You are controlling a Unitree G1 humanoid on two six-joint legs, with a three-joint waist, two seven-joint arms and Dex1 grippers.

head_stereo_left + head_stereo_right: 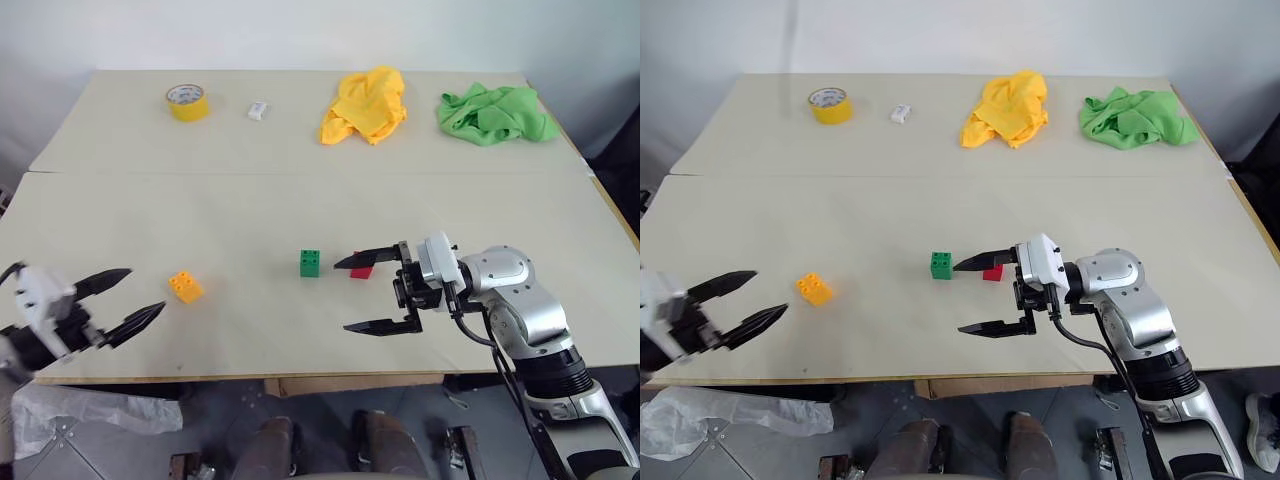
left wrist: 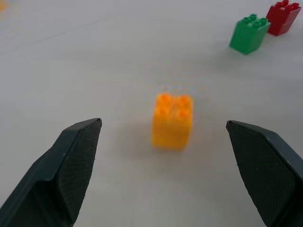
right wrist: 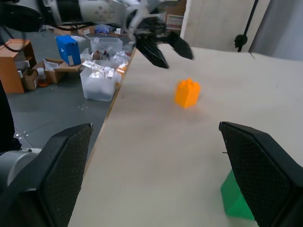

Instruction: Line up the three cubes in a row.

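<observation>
Three cubes sit on the beige table. The orange-yellow cube lies left of centre, alone. The green cube stands near the middle, and the red cube lies just to its right, partly hidden by a finger of my right gripper. My left gripper is open at the table's near left edge, pointing at the orange-yellow cube, which lies a short way ahead between its fingers. My right gripper is open and empty, pointing left, just right of the red and green cubes.
At the far side of the table lie a yellow tape roll, a small white block, a yellow cloth and a green cloth. A seam crosses the table. Clear plastic boxes stand on the floor off the table's near edge, at the left.
</observation>
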